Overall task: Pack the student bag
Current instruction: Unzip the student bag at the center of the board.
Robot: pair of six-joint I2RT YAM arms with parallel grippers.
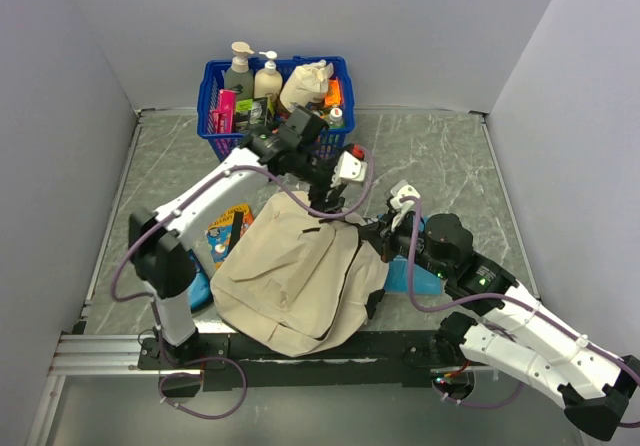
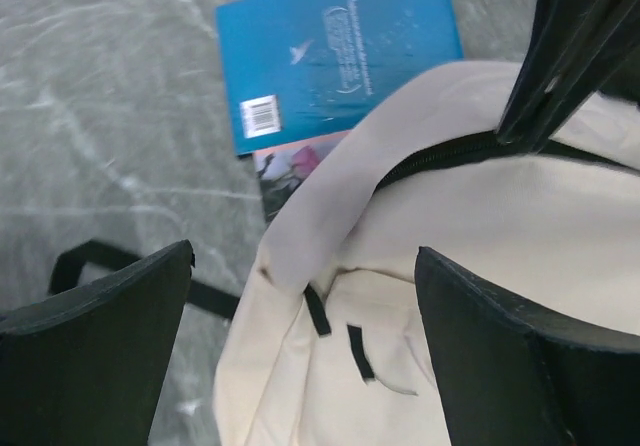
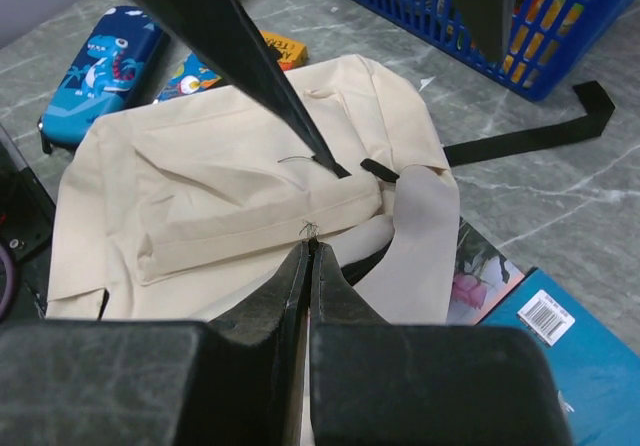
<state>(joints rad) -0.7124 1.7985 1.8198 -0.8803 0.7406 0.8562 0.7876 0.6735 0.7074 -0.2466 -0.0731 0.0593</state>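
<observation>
The student bag (image 1: 290, 276), beige fabric with a black zipper (image 2: 440, 156), is in front of the arm bases, its top end held up off the table by my right gripper. My left gripper (image 2: 303, 256) hovers open above its top end, with nothing between the fingers (image 2: 100, 336). In the top view the left gripper (image 1: 340, 191) is at the bag's far edge. My right gripper (image 3: 309, 246) is shut, its tips at the zipper line with a small frayed tuft pinched between them. From above, the right gripper (image 1: 378, 231) sits at the bag's right upper corner.
A blue book (image 2: 340, 51) lies partly under the bag's top, on the right (image 1: 425, 278). A blue print pencil case (image 3: 100, 66) and a colourful booklet (image 1: 228, 231) lie left of the bag. A blue basket (image 1: 212, 101) of bottles stands behind. A black strap (image 3: 540, 131) trails on the table.
</observation>
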